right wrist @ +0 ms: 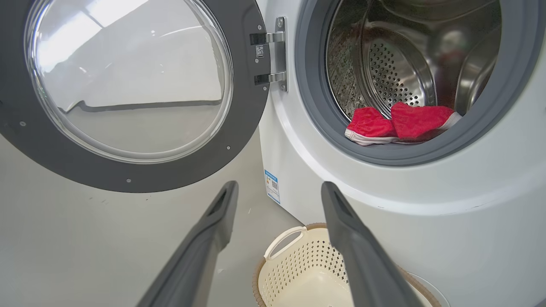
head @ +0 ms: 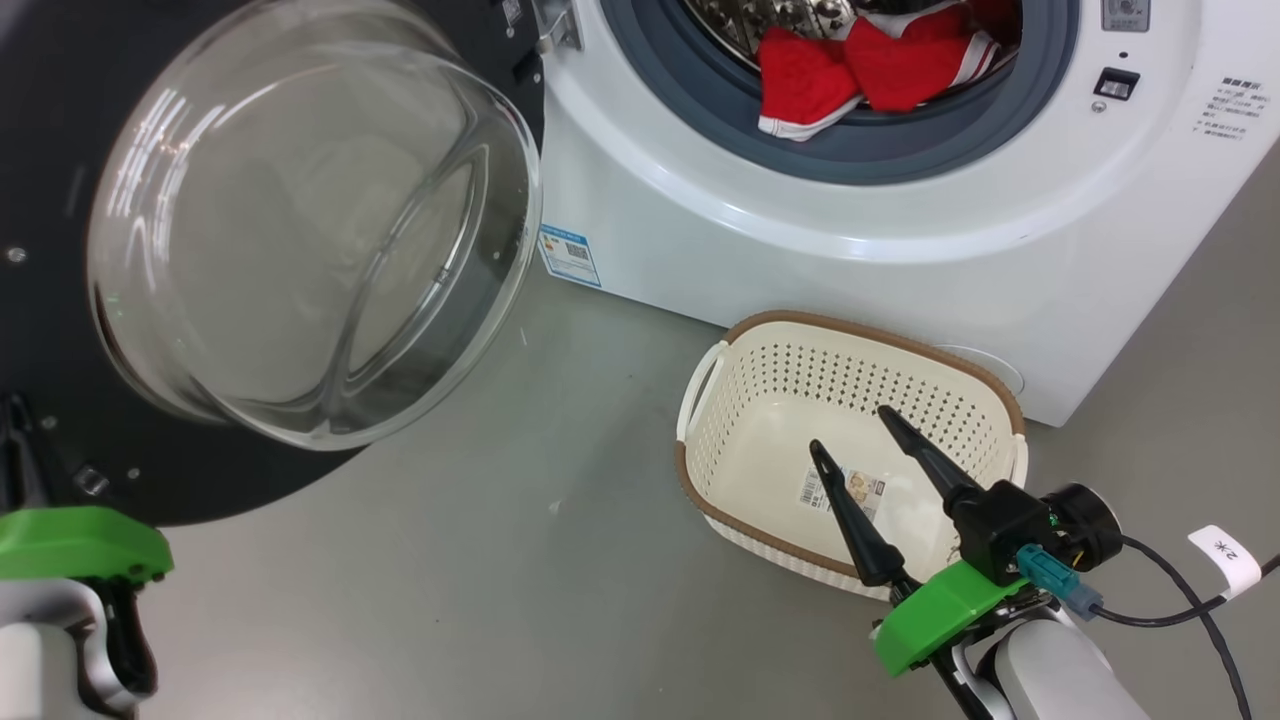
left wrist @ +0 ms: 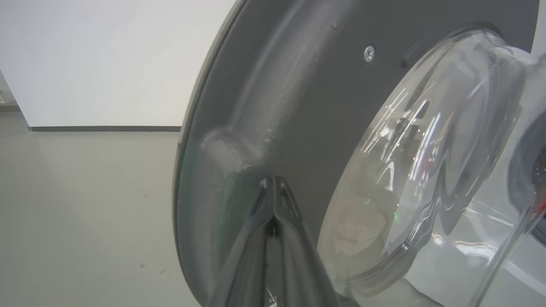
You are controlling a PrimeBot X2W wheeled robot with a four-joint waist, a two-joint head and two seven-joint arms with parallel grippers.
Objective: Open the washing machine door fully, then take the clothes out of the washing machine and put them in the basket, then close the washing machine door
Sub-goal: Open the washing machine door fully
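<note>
the door [head: 310, 220] stands swung open on its hinge [right wrist: 277, 55] at the left of the washer [head: 800, 260], its inner side with the bulging glass bowl facing the robot. the clothes [head: 870, 65] lie in the mouth of the drum [right wrist: 392, 72], a red heap with white trim, its front edge resting on the grey ring [head: 900, 150]. the basket [head: 850, 335] stands on the grey floor [head: 500, 560] just in front of the washer, below the opening; a sticker [head: 845, 492] lies on its bottom and no clothes are in it.

the right gripper [head: 848, 428] hovers over the basket with its fingers spread wide and nothing between them. in the right wrist view it [right wrist: 279, 185] points toward the washer's front, between door [right wrist: 128, 85] and opening, with the clothes [right wrist: 401, 123] above it to the right and the basket [right wrist: 298, 264] below.

the left gripper [left wrist: 273, 183] has its fingers pressed together, pinching nothing, tips right at the dark inner rim of the door [left wrist: 307, 106] beside the glass; whether they touch it i cannot tell. a blue label [head: 570, 255] sits low on the washer's front corner, and a cable with a white tag [head: 1225, 555] trails from the right wrist.
</note>
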